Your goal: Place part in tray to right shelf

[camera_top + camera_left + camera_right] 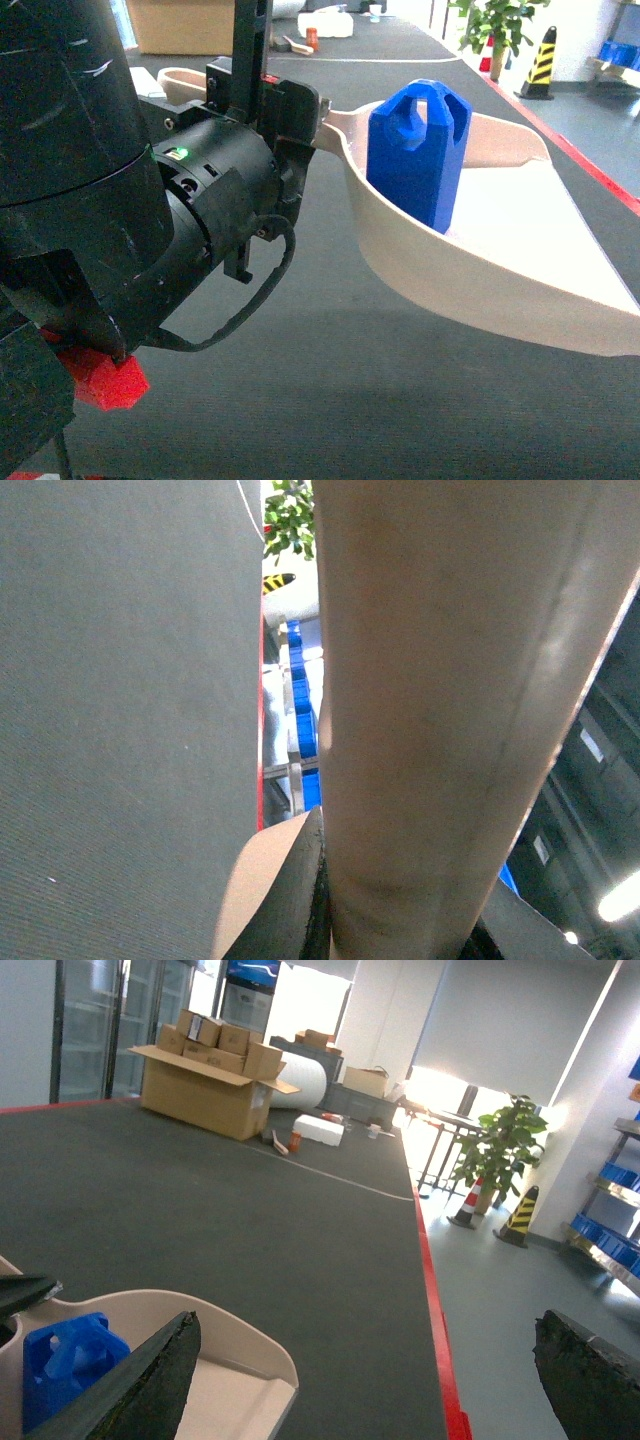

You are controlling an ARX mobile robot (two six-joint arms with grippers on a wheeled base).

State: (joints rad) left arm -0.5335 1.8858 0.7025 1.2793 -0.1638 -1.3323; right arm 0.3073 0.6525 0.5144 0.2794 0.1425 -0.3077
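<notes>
Part (pixel 418 152) is standing upright inside tray (pixel 520 280) — loading done. Left gripper (pixel 300 115) is clenching the tray's handle (pixel 440 700) over the dark worktop (pixel 330 380); right gripper (pixel 365 1360) is hanging released. Right shelf is showing — delivery remaining.

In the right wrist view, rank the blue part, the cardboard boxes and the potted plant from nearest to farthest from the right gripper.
1. Blue part, lower left, in the tray, beside the right gripper.
2. Cardboard boxes, far left, at the back.
3. Potted plant, far right, on the floor.
</notes>
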